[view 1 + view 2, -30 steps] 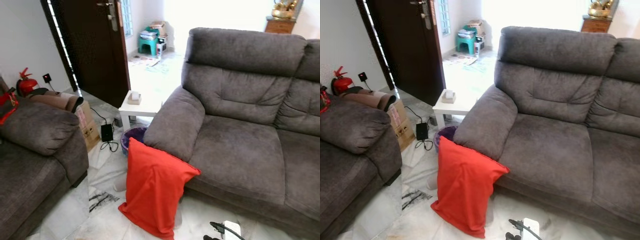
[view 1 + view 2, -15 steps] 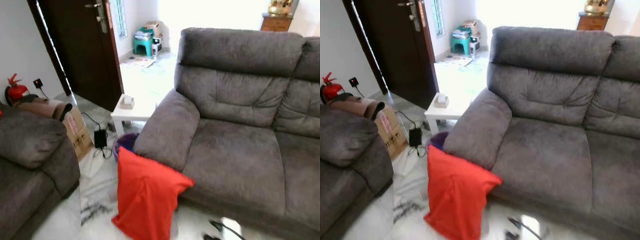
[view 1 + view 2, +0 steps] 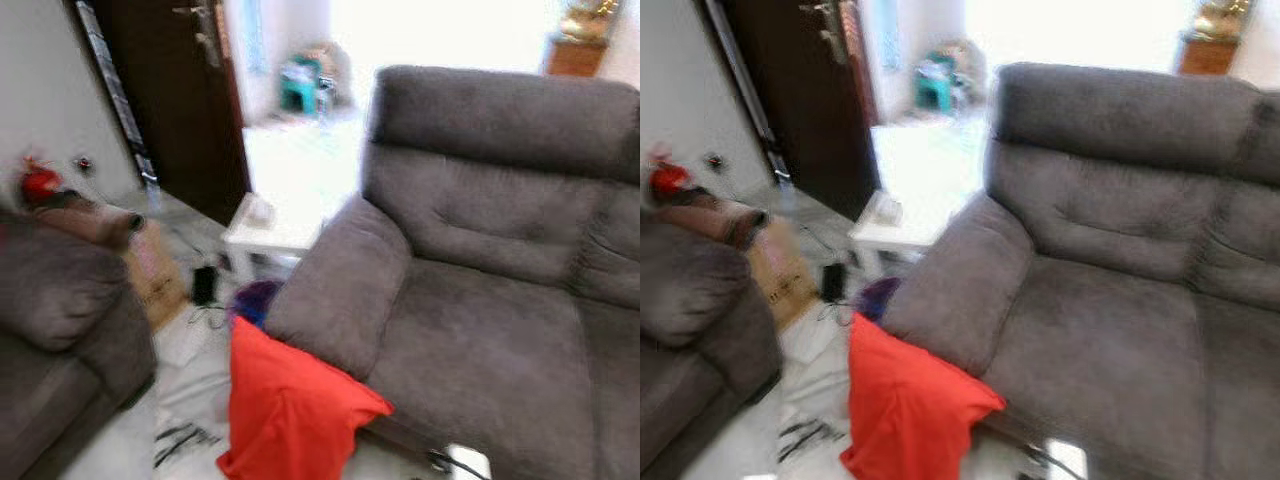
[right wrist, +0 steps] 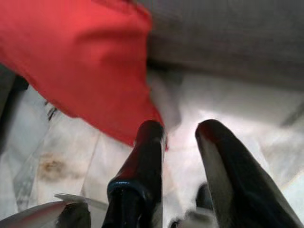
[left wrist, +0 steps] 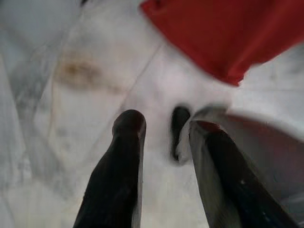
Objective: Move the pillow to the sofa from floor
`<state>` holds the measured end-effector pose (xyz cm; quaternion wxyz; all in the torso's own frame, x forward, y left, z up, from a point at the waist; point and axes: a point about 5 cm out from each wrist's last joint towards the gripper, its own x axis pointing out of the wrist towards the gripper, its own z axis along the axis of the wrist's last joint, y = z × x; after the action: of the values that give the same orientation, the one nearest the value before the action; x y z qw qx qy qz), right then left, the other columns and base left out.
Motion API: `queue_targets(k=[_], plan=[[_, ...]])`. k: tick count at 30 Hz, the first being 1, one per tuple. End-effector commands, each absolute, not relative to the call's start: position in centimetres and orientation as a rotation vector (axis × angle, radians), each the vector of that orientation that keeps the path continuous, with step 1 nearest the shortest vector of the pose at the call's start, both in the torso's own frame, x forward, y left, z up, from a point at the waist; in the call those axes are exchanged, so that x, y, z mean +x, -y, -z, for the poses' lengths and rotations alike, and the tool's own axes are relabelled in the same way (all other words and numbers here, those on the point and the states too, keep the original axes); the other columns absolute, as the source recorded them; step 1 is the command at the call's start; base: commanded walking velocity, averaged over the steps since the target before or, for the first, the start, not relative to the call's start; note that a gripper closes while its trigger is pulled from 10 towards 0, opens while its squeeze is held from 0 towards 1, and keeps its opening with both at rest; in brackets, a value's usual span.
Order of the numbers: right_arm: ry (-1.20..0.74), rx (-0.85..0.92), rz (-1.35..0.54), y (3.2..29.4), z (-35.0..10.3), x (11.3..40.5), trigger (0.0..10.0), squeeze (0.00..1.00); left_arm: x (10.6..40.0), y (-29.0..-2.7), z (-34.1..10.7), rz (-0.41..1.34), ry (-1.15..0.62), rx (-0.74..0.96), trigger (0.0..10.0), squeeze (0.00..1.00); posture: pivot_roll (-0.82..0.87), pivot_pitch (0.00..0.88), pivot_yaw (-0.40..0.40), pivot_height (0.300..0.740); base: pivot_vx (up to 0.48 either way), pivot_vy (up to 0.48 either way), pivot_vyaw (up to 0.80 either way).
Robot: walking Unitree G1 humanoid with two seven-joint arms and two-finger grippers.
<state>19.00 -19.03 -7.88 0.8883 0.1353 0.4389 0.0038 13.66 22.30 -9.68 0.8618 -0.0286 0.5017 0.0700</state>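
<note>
Head views blurred. Red pillow, soft smooth fabric, roughly square with pointed corners, stands on edge on the floor, leaning against the front of the sofa just below its rounded armrest; not on the seat. Sofa is grey, fuzzy suede-like upholstery, plump padded back cushions with stitched creases, wide flat seat. Floor is glossy pale marble-look tile with grey veining and a brownish stain. Beside the sofa's armrest, on the far side from the pillow, a small white low surface with a small boxy item on it, too blurred to tell. Near it a purple round bin and a black adapter with cable on the floor. Well apart from the sofa, across the floor, a second grey armchair of the same fuzzy fabric, a cardboard box next to it. Dark wooden door behind. Left hand: two long glossy black fingers spread apart, holding nothing, over bare tile, pillow corner near the tips. Right hand: fingers spread, empty, one tip just at the pillow's lower corner, sofa base beyond.
</note>
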Motion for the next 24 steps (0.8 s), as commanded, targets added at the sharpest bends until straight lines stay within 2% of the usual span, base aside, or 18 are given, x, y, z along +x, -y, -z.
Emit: queue_targets(k=[1, 6, 10, 11, 12, 13, 14, 15, 18, 21, 24], plan=[[-0.885, 0.307, -0.05, 17.4, 7.5, 19.9, 10.0, 0.0, 12.3, -24.3, 9.7, -0.181, -1.089, -0.014, 10.0, 0.0, 0.05, 0.0, 0.026, 0.74, 0.244, 0.0, 0.8], [-0.863, 0.321, -0.043, 17.4, 7.5, 19.9, 10.0, 0.0, 11.9, -26.6, 9.1, -0.237, -1.064, 0.026, 10.0, 0.0, 0.04, 0.0, 0.029, 0.74, 0.0, 0.0, 0.24], [-0.822, 0.328, -0.064, 17.4, 7.3, 20.2, 10.0, 0.0, 13.5, -27.4, 8.2, -0.255, -0.989, 0.05, 10.0, 0.0, 0.04, 0.0, 0.031, 0.74, 0.0, 0.0, 0.0], [-0.817, 0.323, -0.069, 17.4, 7.2, 20.2, 10.0, 0.0, 14.4, -27.2, 7.9, -0.253, -0.964, 0.058, 10.0, 0.0, 0.04, 0.0, 0.032, 0.74, 0.0, 0.0, 0.0], [-0.783, 0.308, -0.107, 17.2, 6.8, 20.8, 10.0, 0.0, 17.0, -26.6, 7.0, -0.249, -0.885, 0.064, 10.0, 0.0, 0.04, 0.0, 0.031, 0.74, 0.0, 0.0, 0.0], [-0.783, 0.308, -0.107, 17.2, 6.8, 20.8, 10.0, 0.0, 17.0, -26.6, 7.0, -0.249, -0.885, 0.064, 10.0, 0.0, 0.04, 0.0, 0.031, 0.74, 0.0, 0.0, 0.0], [-0.673, 0.276, -0.183, 16.4, 5.1, 23.3, 10.0, 0.0, 20.2, -26.4, 5.3, -0.243, -0.753, 0.067, 10.0, 0.0, 0.05, 0.0, 0.031, 0.74, 0.0, 0.0, 0.0], [-0.637, 0.262, -0.202, 16.2, 4.5, 24.1, 10.0, 0.0, 21.3, -26.4, 4.5, -0.241, -0.701, 0.068, 10.0, 0.0, 0.05, 0.0, 0.031, 0.74, 0.0, 0.0, 0.0], [-0.564, 0.221, -0.205, 16.5, 3.5, 25.2, 10.0, 0.0, 23.9, -26.3, 2.4, -0.222, -0.549, 0.079, 10.0, 0.0, 0.05, 0.0, 0.033, 0.74, 0.0, 0.0, 0.0], [-0.477, 0.166, -0.195, 16.7, 2.4, 26.3, 10.0, 0.0, 25.1, -25.7, 0.7, -0.199, -0.402, 0.074, 10.0, 0.0, 0.05, 0.0, 0.035, 0.74, 0.0, 0.0, 0.0], [-0.39, 0.204, -0.255, 16.2, 1.2, 27.2, 10.0, 0.0, 25.7, -24.8, -0.8, -0.13, -0.268, 0.108, 10.0, 0.0, 0.05, 0.0, 0.031, 0.74, 0.0, 0.0, 0.0]])
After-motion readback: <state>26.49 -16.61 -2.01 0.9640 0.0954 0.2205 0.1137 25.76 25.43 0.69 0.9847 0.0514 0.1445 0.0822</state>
